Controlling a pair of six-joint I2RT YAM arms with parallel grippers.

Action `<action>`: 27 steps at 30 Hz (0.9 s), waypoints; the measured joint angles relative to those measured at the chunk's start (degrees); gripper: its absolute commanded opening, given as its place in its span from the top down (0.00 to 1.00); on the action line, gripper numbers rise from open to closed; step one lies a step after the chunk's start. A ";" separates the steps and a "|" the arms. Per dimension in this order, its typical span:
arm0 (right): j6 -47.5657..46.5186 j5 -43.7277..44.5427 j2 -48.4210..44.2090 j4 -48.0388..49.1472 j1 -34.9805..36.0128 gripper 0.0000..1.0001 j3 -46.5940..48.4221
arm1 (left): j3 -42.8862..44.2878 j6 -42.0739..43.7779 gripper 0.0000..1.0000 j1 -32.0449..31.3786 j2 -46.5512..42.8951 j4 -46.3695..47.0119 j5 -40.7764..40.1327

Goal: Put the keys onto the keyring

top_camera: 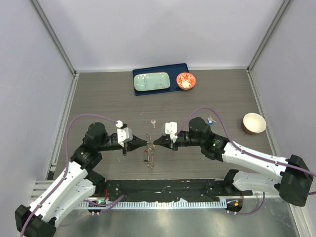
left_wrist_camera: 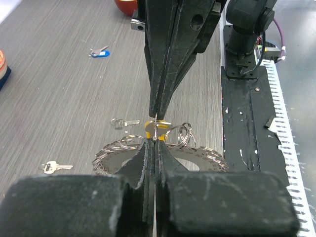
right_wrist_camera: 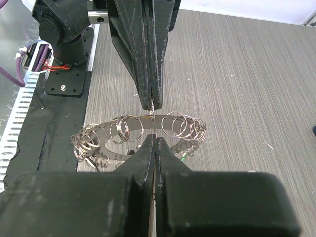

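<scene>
The keyring (top_camera: 149, 157) is a flat metal disc fringed with small wire rings. It hangs tilted between my two grippers; it shows in the left wrist view (left_wrist_camera: 200, 157) and the right wrist view (right_wrist_camera: 129, 129). My left gripper (top_camera: 146, 140) (left_wrist_camera: 155, 140) is shut on a small ring at the disc's rim. My right gripper (top_camera: 156, 141) (right_wrist_camera: 154, 138) is shut tip to tip against it, pinching the yellow-headed key. A silver key (top_camera: 154, 122) (left_wrist_camera: 56, 167) and the blue-headed key (top_camera: 211, 120) (left_wrist_camera: 100, 53) lie on the table.
A blue tray (top_camera: 183, 68) at the back holds a pale green plate (top_camera: 152, 81), with a red bowl (top_camera: 186, 80) at its right end. A beige bowl (top_camera: 254, 122) stands at the right. Another small silver key (left_wrist_camera: 123, 122) lies beside the keyring. Black taped strip (top_camera: 163, 190) runs along the near edge.
</scene>
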 measured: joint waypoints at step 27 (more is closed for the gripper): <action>0.50 -1.88 -0.07 1.53 0.00 0.99 0.00 | 0.00 -0.46 1.00 0.02 0.07 0.52 0.50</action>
